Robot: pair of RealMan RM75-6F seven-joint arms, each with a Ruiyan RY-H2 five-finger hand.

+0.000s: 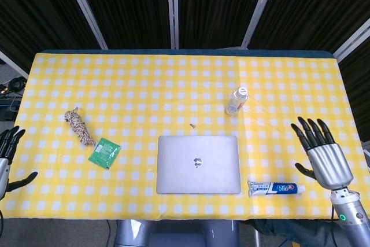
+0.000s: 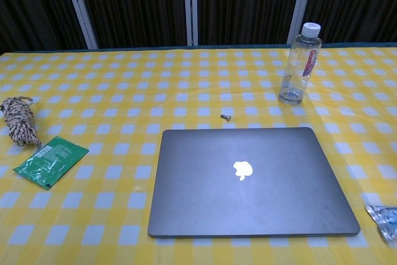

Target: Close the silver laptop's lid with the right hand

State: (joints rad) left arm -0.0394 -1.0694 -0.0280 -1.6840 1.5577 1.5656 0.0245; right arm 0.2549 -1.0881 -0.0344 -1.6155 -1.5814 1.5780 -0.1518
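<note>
The silver laptop (image 1: 198, 163) (image 2: 251, 179) lies flat on the yellow checked table with its lid down and the logo facing up. My right hand (image 1: 319, 153) hangs at the table's right side, well clear of the laptop, with fingers spread and nothing in it. At the far left edge of the head view my left hand (image 1: 8, 155) is partly cut off, its fingers apart and empty. Neither hand shows in the chest view.
A toothpaste tube (image 1: 273, 188) lies just right of the laptop's front corner. A water bottle (image 1: 236, 100) (image 2: 299, 64) stands behind the laptop, a small screw (image 1: 192, 125) (image 2: 226, 116) nearer it. A rope bundle (image 1: 79, 126) (image 2: 17, 120) and green packet (image 1: 104, 152) (image 2: 49, 161) lie left.
</note>
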